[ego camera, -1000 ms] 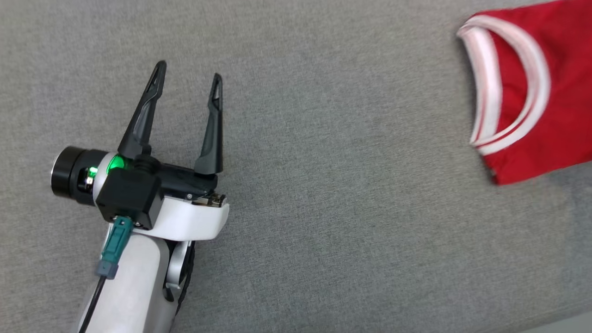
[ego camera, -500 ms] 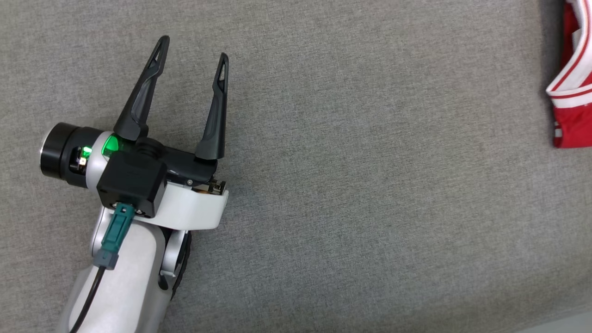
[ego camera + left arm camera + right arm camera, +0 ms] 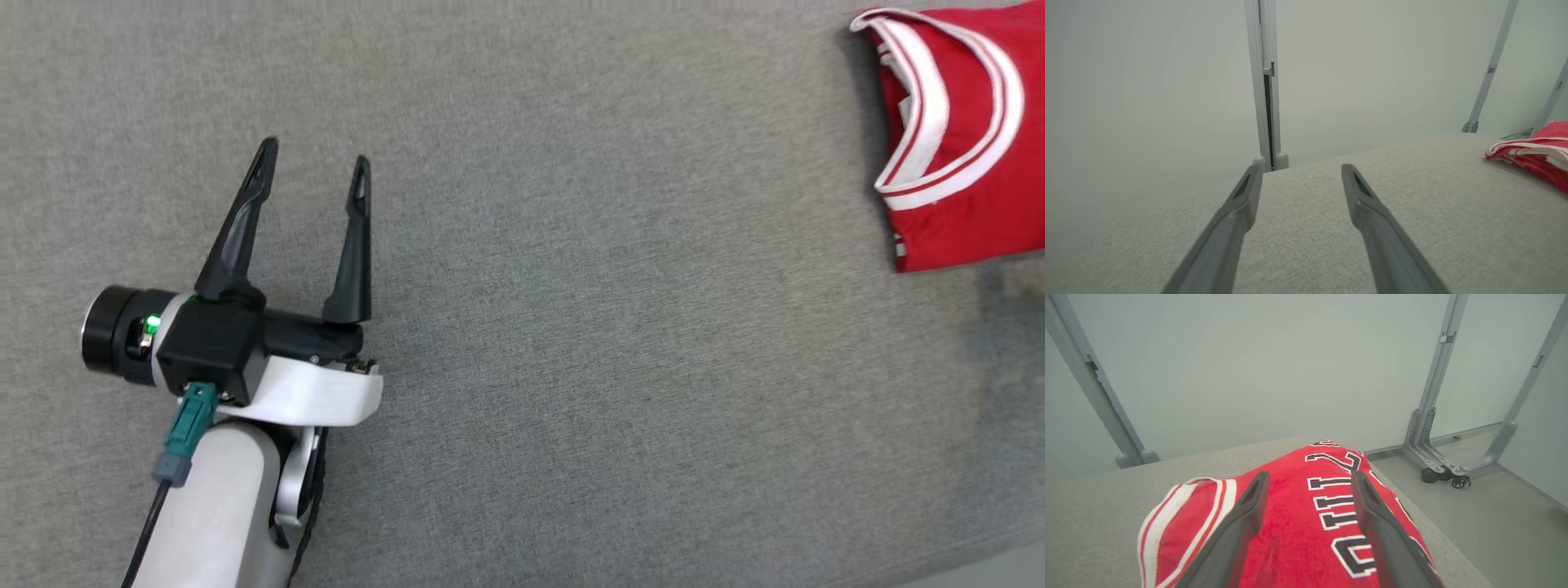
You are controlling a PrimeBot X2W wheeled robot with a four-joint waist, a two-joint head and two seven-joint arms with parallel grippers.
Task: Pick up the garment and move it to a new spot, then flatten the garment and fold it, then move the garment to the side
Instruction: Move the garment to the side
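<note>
Left pincer (image 3: 313, 159): fingers spread wide, nothing between them, positioned over the bare grey table (image 3: 571, 327). Right pincer (image 3: 1310, 475): fingers likewise wide apart, placed above the garment (image 3: 1290, 531) and not clamping it. The garment (red jersey, white trim, black lettering) lies folded at the table's right end, well apart from the left pincer.

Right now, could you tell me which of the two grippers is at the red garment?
The right gripper: its open jaws sit just over the red garment, whereas the left gripper is over bare grey surface, well apart.
</note>
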